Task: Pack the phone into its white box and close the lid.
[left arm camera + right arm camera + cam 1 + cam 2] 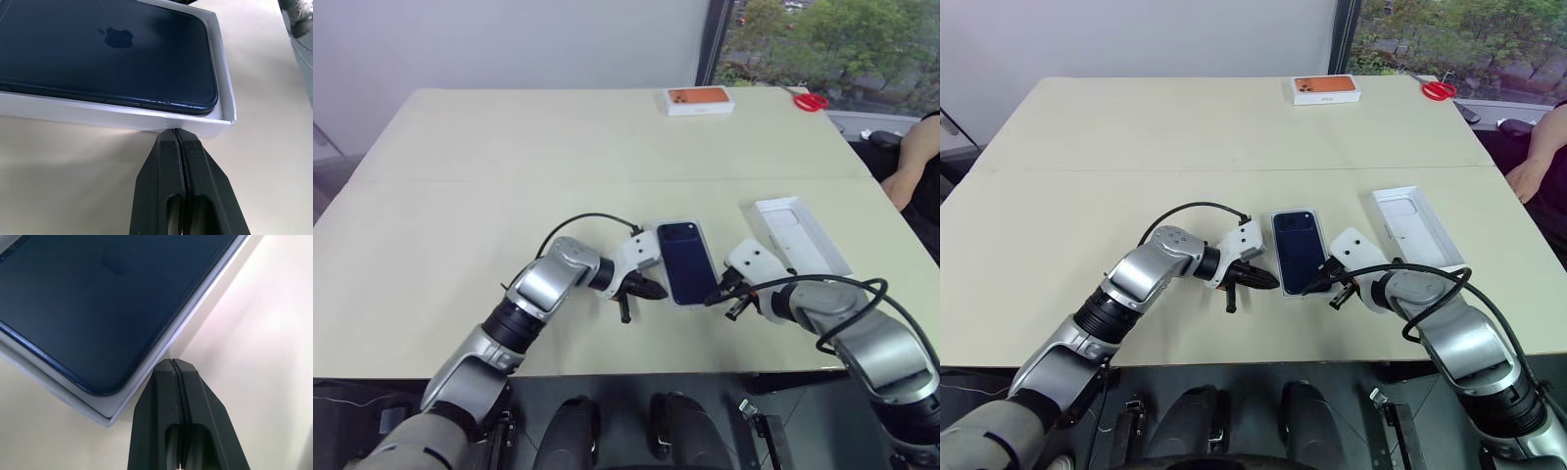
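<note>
From the head camera, the phone (686, 260) is lying back-up inside the white box (704, 299) near the front edge of the table (460, 196), with the left claw (658, 290) sitting clenched and empty just left of the box and the right claw (713, 298) sitting clenched and empty at its near right corner. The lid (800, 234) is lying inside-up, to the right of the box and a little farther back. An orange-printed box (699, 100) and red scissors (811, 101) are resting at the far edge. In the left wrist camera, the closed fingers (183, 186) are pointing at the box wall, close to a corner. In the right wrist camera, the closed fingers (178, 416) are pointing at the box's long edge, close to a corner.
</note>
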